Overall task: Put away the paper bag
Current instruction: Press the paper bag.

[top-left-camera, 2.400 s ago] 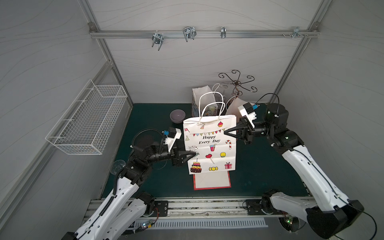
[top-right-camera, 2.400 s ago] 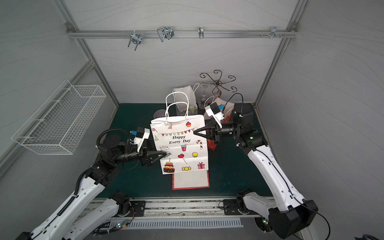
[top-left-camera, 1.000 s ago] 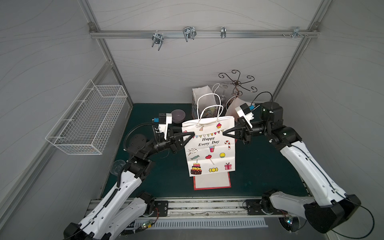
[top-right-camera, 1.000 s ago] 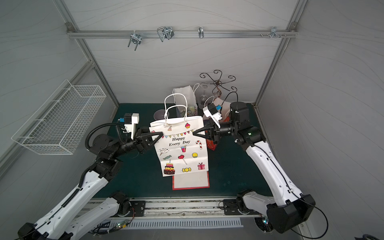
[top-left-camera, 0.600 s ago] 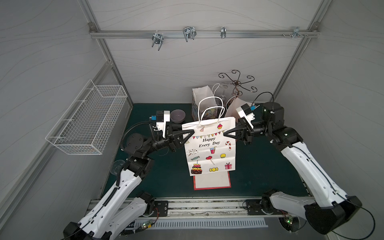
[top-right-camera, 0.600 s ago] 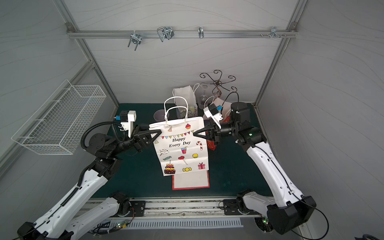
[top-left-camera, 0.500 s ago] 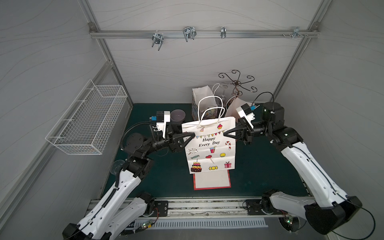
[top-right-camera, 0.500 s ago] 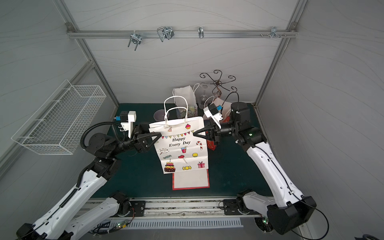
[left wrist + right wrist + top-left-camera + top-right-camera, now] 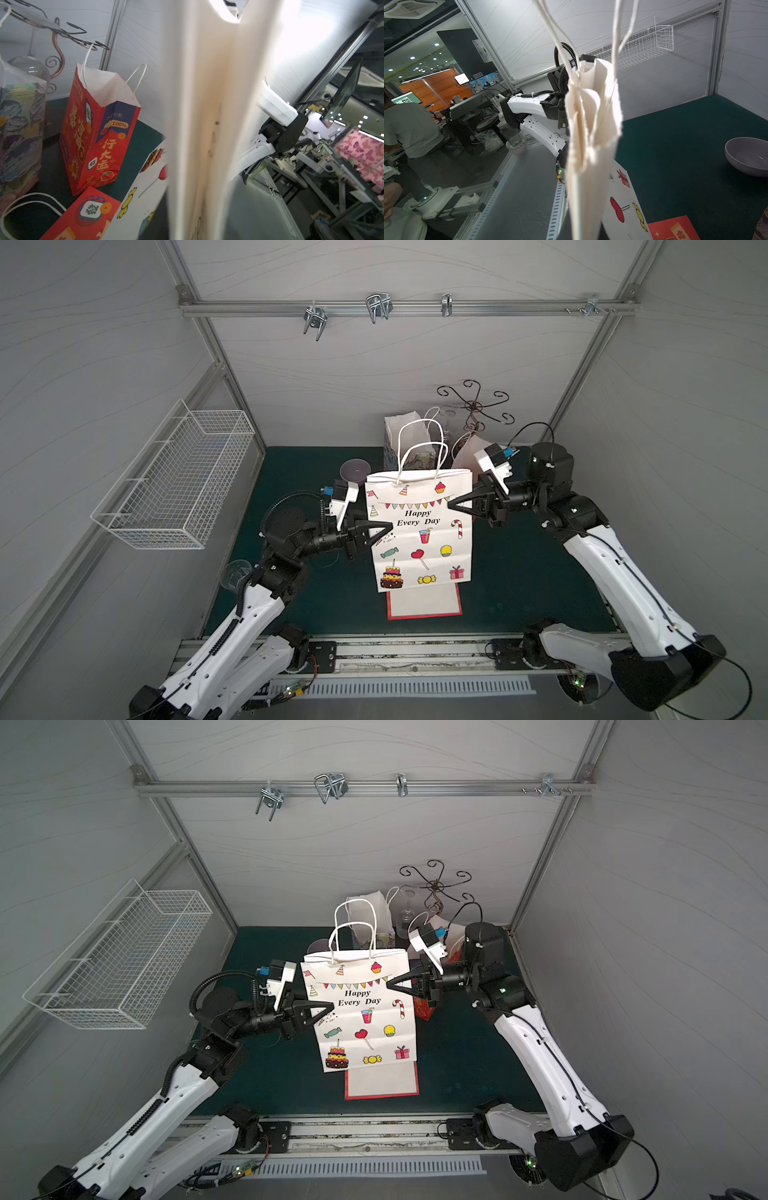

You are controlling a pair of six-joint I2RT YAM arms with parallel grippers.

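The white paper bag [image 9: 419, 539] printed "Happy Every Day" hangs flat and upright above the green mat in both top views [image 9: 365, 1011], its rope handles [image 9: 417, 452] standing up. My left gripper [image 9: 388, 526] is shut on the bag's left edge, about a third of the way down. My right gripper [image 9: 451, 502] is shut on the right edge near the top. In the left wrist view the bag's folded side [image 9: 207, 104] fills the middle and hides the jaws. The bag's crumpled top edge [image 9: 589, 145] hides the jaws in the right wrist view as well.
A white wire basket [image 9: 178, 477] hangs on the left wall. A rail with metal hooks [image 9: 376, 306] crosses the back wall. A red bag [image 9: 97, 135], a colourful bag [image 9: 401, 435] and a scrolled metal stand [image 9: 473, 406] stand behind. A flat red-edged bag [image 9: 424, 601] and a grey bowl [image 9: 354, 469] lie on the mat.
My left gripper opened, slid a little lower along the bag's left edge and shut on it again. The right gripper and the bag have stayed almost still.
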